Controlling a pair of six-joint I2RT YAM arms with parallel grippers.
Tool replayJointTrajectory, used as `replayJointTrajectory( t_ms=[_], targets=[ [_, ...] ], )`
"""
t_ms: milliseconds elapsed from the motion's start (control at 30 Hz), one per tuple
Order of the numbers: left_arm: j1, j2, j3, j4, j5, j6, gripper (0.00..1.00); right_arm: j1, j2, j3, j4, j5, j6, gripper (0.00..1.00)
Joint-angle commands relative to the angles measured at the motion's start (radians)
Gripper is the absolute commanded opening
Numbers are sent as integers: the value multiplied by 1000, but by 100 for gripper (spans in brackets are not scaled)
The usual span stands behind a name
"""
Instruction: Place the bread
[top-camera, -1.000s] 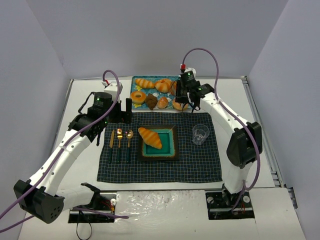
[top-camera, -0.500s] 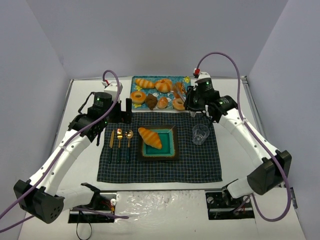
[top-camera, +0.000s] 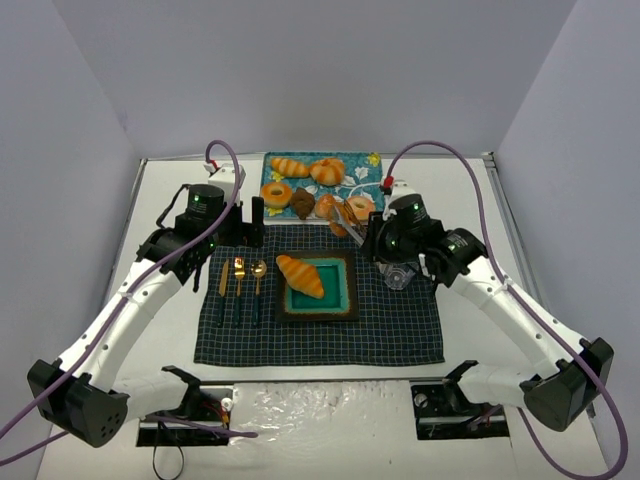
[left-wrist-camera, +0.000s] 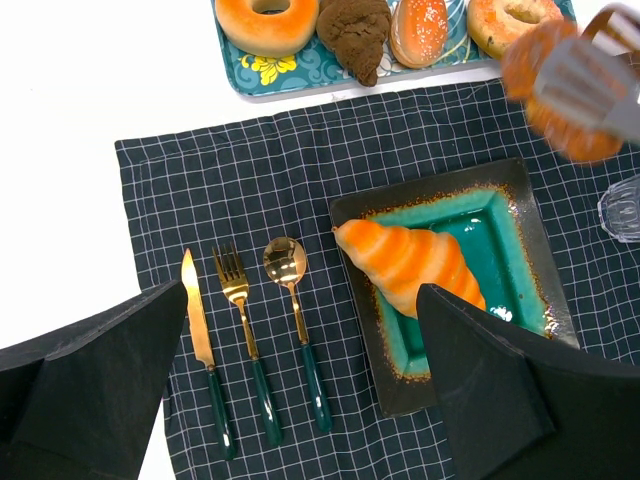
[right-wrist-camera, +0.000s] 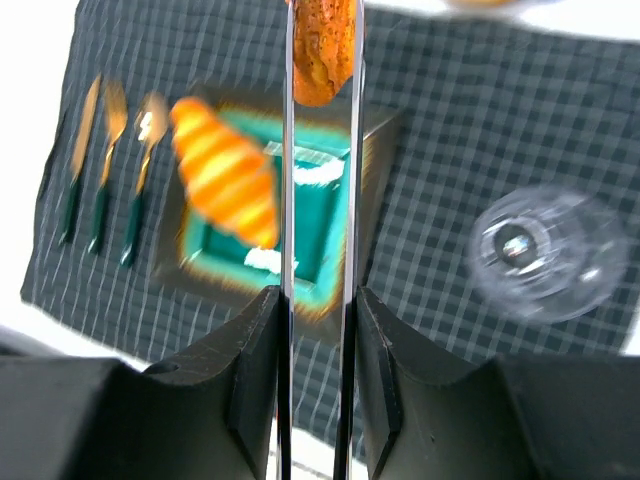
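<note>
My right gripper is shut on metal tongs, and the tongs pinch a small brown bread roll. The roll hangs above the placemat, just beyond the far right corner of the teal plate, as the top view and the left wrist view show. An orange croissant lies on the plate. My left gripper is open and empty, above the far left part of the placemat; its view looks down on the cutlery and the croissant.
A blue tray with several breads sits behind the dark checked placemat. A knife, fork and spoon lie left of the plate. A clear glass stands right of it, under my right arm.
My right arm has swung from the bread tray toward the plate, carrying the roll in the tongs. The left arm has not moved.
</note>
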Motion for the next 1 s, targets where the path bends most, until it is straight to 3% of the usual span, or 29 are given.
replayJointTrajectory(
  t_ms=[0,333,967],
  targets=[
    [-9,-8,17,55,-4,8,97,82,-76,-63,26,32,63,2],
    [-9,-5,17,56,1,7,97,118,-230,-245,9,42,147,2],
    [-9,-1,16,56,-1,7,97,172,-232,-356,94,117,212,3]
  ],
)
